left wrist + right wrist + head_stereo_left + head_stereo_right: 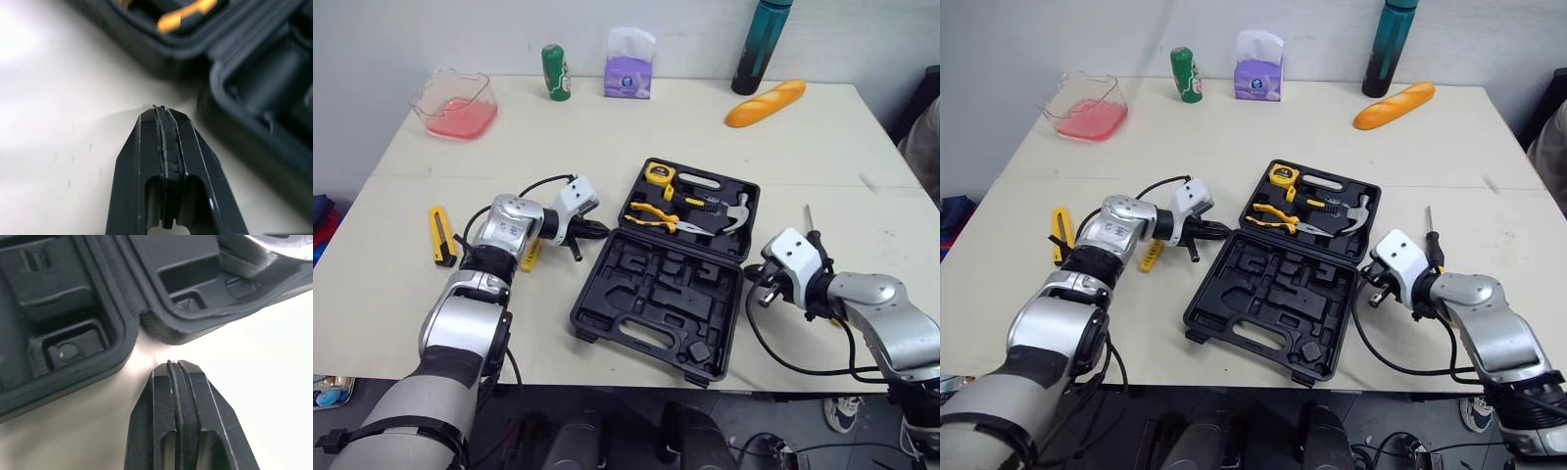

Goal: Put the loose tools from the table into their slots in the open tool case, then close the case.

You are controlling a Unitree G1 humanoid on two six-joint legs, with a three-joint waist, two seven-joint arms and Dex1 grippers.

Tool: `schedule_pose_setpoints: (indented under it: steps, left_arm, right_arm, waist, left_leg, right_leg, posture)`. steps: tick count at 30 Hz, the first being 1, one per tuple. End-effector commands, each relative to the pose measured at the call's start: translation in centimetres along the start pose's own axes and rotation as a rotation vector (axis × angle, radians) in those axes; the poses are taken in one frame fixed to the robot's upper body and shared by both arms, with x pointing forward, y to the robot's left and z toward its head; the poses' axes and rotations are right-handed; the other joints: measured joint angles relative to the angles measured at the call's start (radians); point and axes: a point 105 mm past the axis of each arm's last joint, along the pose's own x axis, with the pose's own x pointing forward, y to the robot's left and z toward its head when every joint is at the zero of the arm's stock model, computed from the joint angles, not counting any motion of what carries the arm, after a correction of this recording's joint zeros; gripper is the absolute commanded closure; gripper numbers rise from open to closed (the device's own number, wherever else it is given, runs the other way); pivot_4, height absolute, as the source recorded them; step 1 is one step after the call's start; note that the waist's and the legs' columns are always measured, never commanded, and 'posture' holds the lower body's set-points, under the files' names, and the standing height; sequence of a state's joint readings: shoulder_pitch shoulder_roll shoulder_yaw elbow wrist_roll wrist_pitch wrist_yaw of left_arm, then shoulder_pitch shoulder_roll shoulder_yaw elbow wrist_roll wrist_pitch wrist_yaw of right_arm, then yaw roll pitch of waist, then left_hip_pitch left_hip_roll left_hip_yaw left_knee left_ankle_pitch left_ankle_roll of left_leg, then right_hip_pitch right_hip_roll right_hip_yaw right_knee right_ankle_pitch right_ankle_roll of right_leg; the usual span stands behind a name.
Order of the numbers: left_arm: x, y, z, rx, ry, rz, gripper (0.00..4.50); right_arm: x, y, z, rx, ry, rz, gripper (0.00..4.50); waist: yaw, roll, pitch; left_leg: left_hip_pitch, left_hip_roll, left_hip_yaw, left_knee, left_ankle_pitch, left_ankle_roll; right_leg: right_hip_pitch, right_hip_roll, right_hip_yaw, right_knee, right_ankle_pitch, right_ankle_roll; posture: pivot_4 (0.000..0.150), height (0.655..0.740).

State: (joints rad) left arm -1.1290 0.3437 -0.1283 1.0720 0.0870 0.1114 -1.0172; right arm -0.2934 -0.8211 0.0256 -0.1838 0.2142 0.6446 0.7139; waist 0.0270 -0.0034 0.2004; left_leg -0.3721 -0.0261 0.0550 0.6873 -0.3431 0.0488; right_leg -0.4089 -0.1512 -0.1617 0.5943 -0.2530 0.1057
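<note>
**A:** L side?

**B:** Left gripper (pixel 166 111) pinched tight, nothing in it, tip just off the tool case (pixel 646 284) by the hinge.

**A:** R?

**B:** Right gripper (pixel 175 366) also closed and empty, at the case's opposite edge.

**A:** Case?

**B:** Black, open flat btwn them. Hammer (pixel 732 210), pliers (pixel 656 217), tape measure (pixel 658 174) in far half. Utility knife (pixel 440 235) well outside L. Screwdriver (pixel 810 223) near R.

A cream table (pixel 607 137) stands against a pale wall (pixel 411 29), dark floor (pixel 764 421) below.
</note>
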Motion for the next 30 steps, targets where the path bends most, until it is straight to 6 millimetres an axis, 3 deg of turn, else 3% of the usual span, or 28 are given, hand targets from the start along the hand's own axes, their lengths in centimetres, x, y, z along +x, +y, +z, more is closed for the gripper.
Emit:
schedule_pose_setpoints:
  steps: [1, 8, 12, 19, 27, 30]
  left_arm:
    - [0.7, -0.2, 1.7, 0.026, -0.039, -0.006, 4.50]
    - [1.7, -1.8, 1.8, 0.046, -0.040, -0.096, 4.50]
    - [1.0, -4.1, 1.4, 0.066, -0.046, -0.228, 4.50]
    - [0.3, -6.7, 0.1, 0.031, -0.052, -0.232, 4.50]
    - [-0.4, -6.6, -0.7, -0.052, -0.062, -0.127, 4.50]
    - [-0.9, -5.8, -1.3, -0.072, -0.058, -0.055, 4.50]
  right_arm:
    - [-0.3, -0.7, 0.9, -0.015, -0.032, -0.028, 4.44]
    - [0.7, 0.8, 2.2, -0.015, -0.075, 0.019, 4.44]
    - [1.6, 1.3, 3.3, -0.059, -0.091, 0.052, 4.44]
    - [2.4, 1.5, 3.5, -0.159, -0.066, 0.088, 4.44]
    - [2.9, 1.5, 4.5, -0.147, -0.106, 0.113, 4.44]
    - [2.9, 1.2, 3.4, -0.192, -0.050, 0.107, 4.44]
  waist:
    - [-0.001, 0.000, 0.000]
    - [-0.002, 0.000, 0.000]
    - [-0.013, 0.000, 0.000]
    - [-0.016, 0.000, 0.000]
    - [-0.018, 0.000, -0.001]
    - [-0.022, 0.000, -0.001]
  left_leg:
    - [0.000, 0.000, 0.000, 0.000, 0.000, 0.000]
    - [0.000, 0.000, 0.000, 0.001, 0.000, 0.000]
    - [0.000, 0.001, 0.001, 0.001, 0.000, 0.000]
    - [0.001, 0.002, 0.002, 0.001, 0.000, 0.000]
    - [0.002, 0.003, 0.002, 0.001, 0.000, 0.000]
    - [0.002, 0.003, 0.003, 0.001, 0.000, 0.000]
  right_leg:
    - [0.000, 0.000, 0.000, 0.000, 0.000, 0.000]
    - [0.000, 0.000, 0.000, 0.000, 0.000, 0.000]
    - [-0.001, 0.001, 0.001, 0.000, 0.000, 0.000]
    - [0.000, 0.002, 0.002, 0.000, 0.000, 0.000]
    - [0.000, 0.002, 0.003, 0.001, 0.001, -0.001]
    - [0.000, 0.002, 0.003, 0.001, 0.001, -0.001]
  posture:
    - [0.150, 0.7348]
    - [0.150, 0.7348]
    - [0.150, 0.7348]
    - [0.150, 0.7348]
    - [0.150, 0.7348]
    - [0.150, 0.7348]
